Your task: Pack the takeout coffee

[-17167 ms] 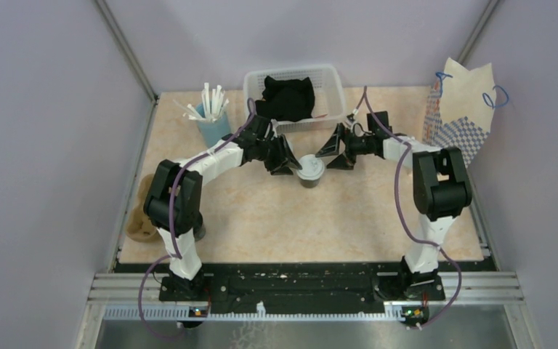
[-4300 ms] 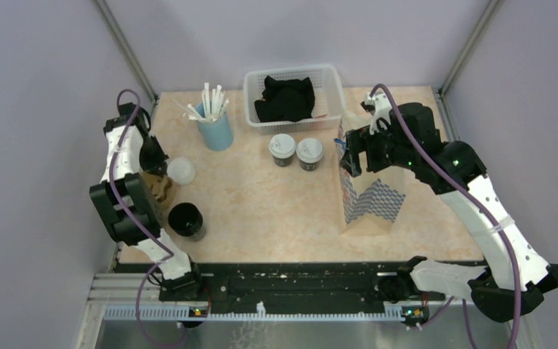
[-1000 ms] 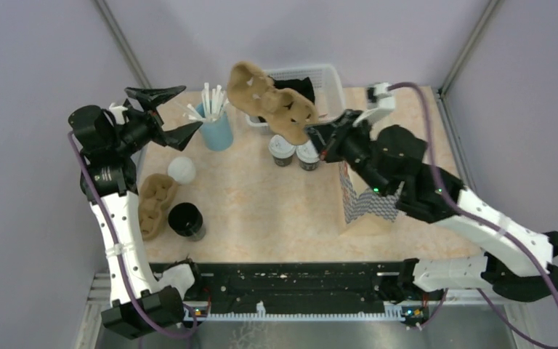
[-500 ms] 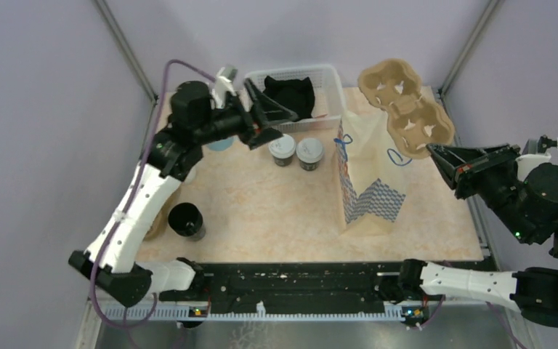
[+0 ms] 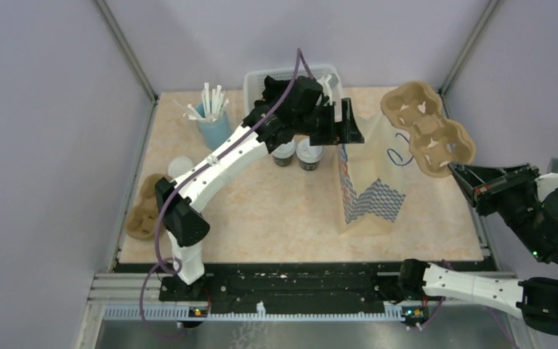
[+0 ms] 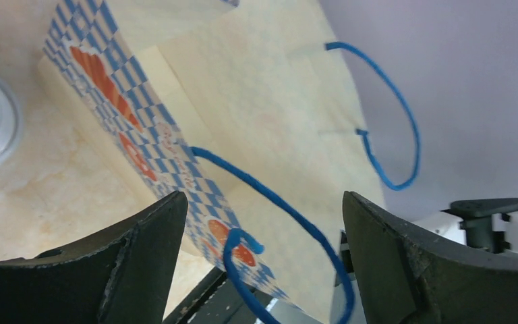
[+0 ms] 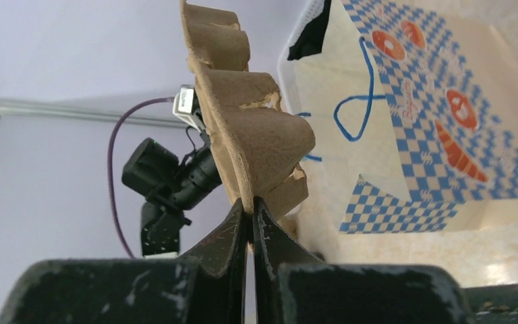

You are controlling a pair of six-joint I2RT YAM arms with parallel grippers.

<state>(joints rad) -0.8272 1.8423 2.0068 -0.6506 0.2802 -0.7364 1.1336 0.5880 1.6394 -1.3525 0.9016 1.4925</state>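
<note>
Right wrist view: the right gripper [image 7: 251, 202] is clamped on the rim of one carrier [image 7: 243, 128], held aloft right of the single bag [image 7: 445, 121]. The left gripper [image 6: 260, 202] gapes wide over the bag's top. Two cups [image 5: 284, 151] [image 5: 309, 153] stand just left of the bag, and a second carrier [image 5: 144, 207] lies far left.

Bag [image 5: 367, 190] cream, blue checks, orange motifs; carrier [image 5: 427, 137] brown.

We see a pale marbled worktop [image 5: 276, 218]; at its far edge stand a white basket [image 5: 258, 74] and a blue tumbler of straws [image 5: 216, 131]; two lidded paper cups [image 5: 309, 155] stand side by side just before the basket; a checked paper bag [image 5: 369, 190] stands upright to their right; a brown pulp carrier [image 5: 142, 211] lies at the left edge, a round white lid [image 5: 179, 166] near it.
</note>
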